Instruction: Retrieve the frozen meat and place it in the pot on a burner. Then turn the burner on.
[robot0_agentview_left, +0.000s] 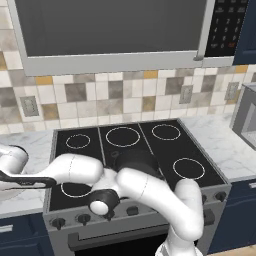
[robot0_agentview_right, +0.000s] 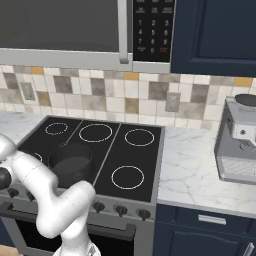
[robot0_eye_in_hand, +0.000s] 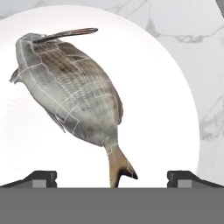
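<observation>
Gripper (robot0_eye_in_hand: 112, 177) open, fingertips wide apart above silvery-grey fish-shaped frozen meat (robot0_eye_in_hand: 72, 87) lying on round white plate (robot0_eye_in_hand: 162, 109); dark grey round metal pot (robot0_agentview_right: 70, 163) on stove.

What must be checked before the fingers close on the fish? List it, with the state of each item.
1. Fish lies on the plate, uncovered: ok.
2. Gripper open, one finger on each side of the tail: ok.
3. Fingers centred on the body: not ok, they straddle the tail end; the body lies further ahead.
4. Fingers low enough to touch the fish: cannot tell.
5. Pot on the stove, with nothing seen inside: ok.
6. Pot centred on a burner ring: cannot tell, the arm hides part of it.
</observation>
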